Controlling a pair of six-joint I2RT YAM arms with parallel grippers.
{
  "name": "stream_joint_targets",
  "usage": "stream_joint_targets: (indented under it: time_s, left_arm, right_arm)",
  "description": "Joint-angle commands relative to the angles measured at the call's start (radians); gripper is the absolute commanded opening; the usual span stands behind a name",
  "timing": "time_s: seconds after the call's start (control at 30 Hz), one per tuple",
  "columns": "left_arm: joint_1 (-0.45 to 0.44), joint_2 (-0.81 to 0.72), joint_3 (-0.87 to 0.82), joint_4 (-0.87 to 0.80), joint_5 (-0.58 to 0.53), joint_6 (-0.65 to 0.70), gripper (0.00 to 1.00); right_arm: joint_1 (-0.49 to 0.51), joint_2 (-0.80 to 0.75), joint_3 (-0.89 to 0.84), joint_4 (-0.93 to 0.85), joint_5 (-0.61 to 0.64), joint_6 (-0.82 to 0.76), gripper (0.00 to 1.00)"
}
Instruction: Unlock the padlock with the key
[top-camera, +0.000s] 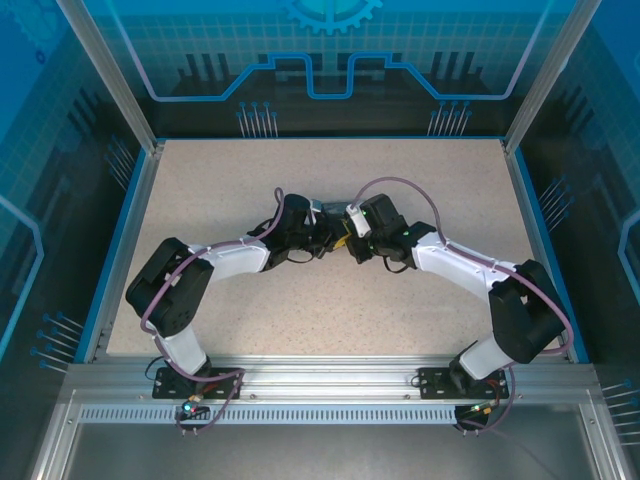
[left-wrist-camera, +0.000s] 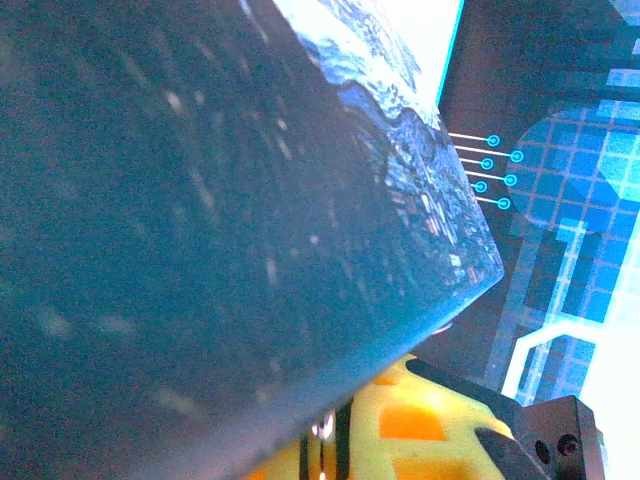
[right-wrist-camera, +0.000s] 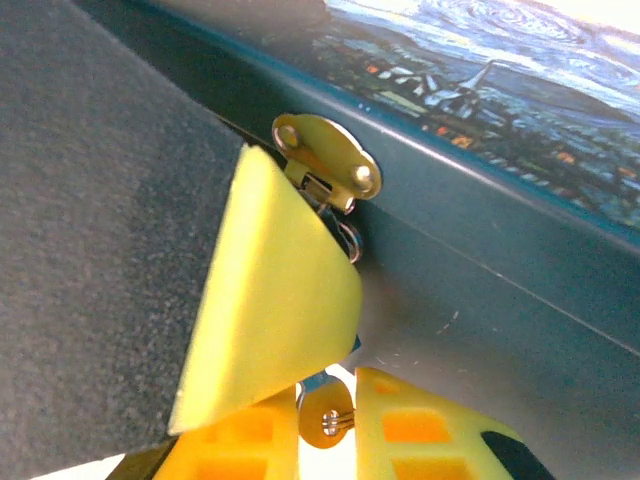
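**Location.** In the overhead view both arms meet at mid-frame. The left gripper (top-camera: 320, 238) and right gripper (top-camera: 353, 242) are nose to nose over the table (top-camera: 300, 330). A box (right-wrist-camera: 480, 240) lies between them. In the right wrist view its dark side runs across the frame, with the printed face along the upper right. In the left wrist view its bulk takes up the upper left.

**Tool state, right.** Two yellow fingers (right-wrist-camera: 430, 435) at the bottom edge stand nearly together, with a small brass piece pinched in the gap. This is most likely the key (right-wrist-camera: 325, 420), though it is too small and too close to confirm.

**Tool state, left.** Yellow fingers (left-wrist-camera: 400, 430) show at the bottom of its view, beneath the block's edge. I cannot tell whether they are clamped or apart.

**Fitting.** A riveted brass plate (right-wrist-camera: 327, 158) sits on the dark side, at upper centre of the right wrist view. A yellow wedge pad (right-wrist-camera: 270, 300) touches it from just below. No keyway is identified in these views.

**Step in hand, as judged.** The key is being presented to the lock.

**Recommendations.**
- Keep the block rigid.
- Square the key's shaft to the opening before advancing.
- Feed slowly along that axis.
- Turn only once the key is fully seated.
- Avoid side load, since so thin a key could twist in the pads or bend.
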Motion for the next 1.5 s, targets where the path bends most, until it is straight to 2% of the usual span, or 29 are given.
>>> stream_joint_targets:
  time_s: [0.0, 0.1, 0.23, 0.33, 0.43, 0.5, 0.6, 0.7, 1.03, 1.27, 1.47]
  left_arm:
    - [0.005, -0.029, 0.022, 0.017, 0.035, 0.018, 0.00]
    - [0.005, -0.028, 0.017, 0.019, 0.034, 0.020, 0.00]
    - [0.007, -0.031, 0.008, 0.023, 0.031, 0.022, 0.00]
    - [0.009, -0.032, 0.002, 0.030, 0.031, 0.021, 0.00]
    - [0.011, -0.034, 0.000, 0.033, 0.031, 0.022, 0.00]
    - [0.013, -0.033, -0.004, 0.035, 0.029, 0.021, 0.00]
    - [0.015, -0.030, -0.010, 0.036, 0.026, 0.028, 0.00]
    - [0.016, -0.028, -0.017, 0.024, 0.022, 0.055, 0.00]
    - [0.012, -0.020, -0.094, 0.021, 0.009, 0.160, 0.00]
    - [-0.021, 0.050, -0.125, 0.078, 0.014, 0.181, 0.02]
    - [-0.054, 0.116, -0.124, 0.132, 0.016, 0.175, 0.06]
  right_arm:
    - [-0.011, 0.005, 0.033, -0.009, -0.121, 0.032, 0.10]
    - [-0.048, 0.010, 0.026, 0.002, -0.225, 0.074, 0.08]
    - [-0.136, 0.024, 0.000, 0.058, -0.435, 0.179, 0.08]
    - [-0.168, 0.022, -0.024, 0.093, -0.491, 0.217, 0.11]
    - [-0.171, 0.011, -0.025, 0.066, -0.481, 0.208, 0.37]
    - [-0.171, -0.007, -0.027, 0.044, -0.466, 0.203, 0.51]
    - [-0.189, -0.048, -0.059, 0.039, -0.456, 0.215, 0.65]
    - [-0.214, -0.093, -0.107, 0.065, -0.459, 0.247, 0.73]
    - [-0.241, -0.115, -0.203, 0.210, -0.489, 0.409, 0.75]
    - [-0.241, -0.053, -0.251, 0.355, -0.500, 0.542, 0.75]
    - [-0.240, 0.002, -0.263, 0.431, -0.509, 0.595, 0.75]
